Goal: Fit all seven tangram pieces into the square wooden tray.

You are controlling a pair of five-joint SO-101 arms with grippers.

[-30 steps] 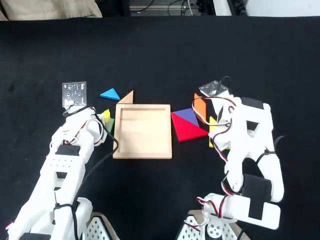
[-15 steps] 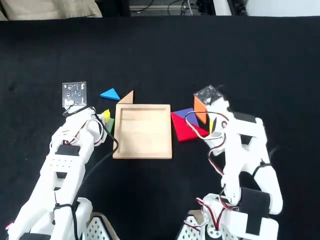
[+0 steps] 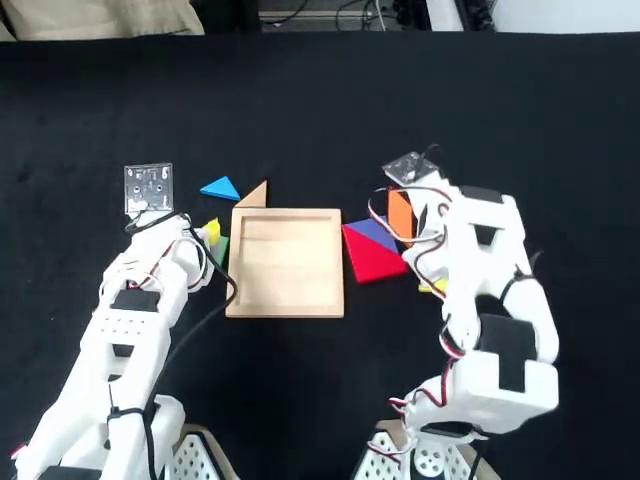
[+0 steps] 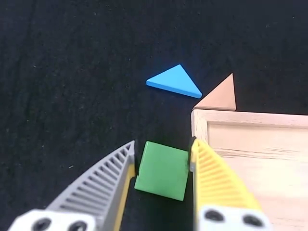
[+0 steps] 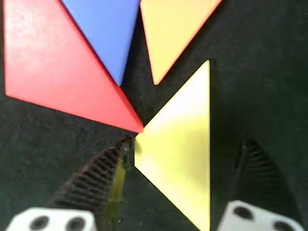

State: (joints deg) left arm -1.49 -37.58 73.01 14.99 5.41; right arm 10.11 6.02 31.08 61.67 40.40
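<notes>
The square wooden tray (image 3: pixel 285 262) lies between the arms with nothing in it. My left gripper (image 4: pixel 161 159) is open and straddles the green square (image 4: pixel 162 169) just outside the tray's corner (image 4: pixel 202 120). Beyond it lie a blue triangle (image 4: pixel 174 82) and a tan triangle (image 4: pixel 219 94). My right gripper (image 5: pixel 180 154) is open low over the yellow triangle (image 5: pixel 183 149), one finger on each side. Close by are the red triangle (image 5: pixel 57 67), a blue-purple triangle (image 5: pixel 108 29) and an orange piece (image 5: pixel 173 29). In the high view, the red triangle (image 3: pixel 375 257) lies right of the tray.
A small grey square plate (image 3: pixel 149 188) is mounted on the left arm's wrist, left of the blue triangle (image 3: pixel 220 187). The right arm (image 3: pixel 480 250) covers part of the pieces on that side. Open cloth stretches beyond the tray.
The right arm has swung over the pieces right of the tray, its wrist ending farther from the front edge. The left arm and the pieces have stayed put.
</notes>
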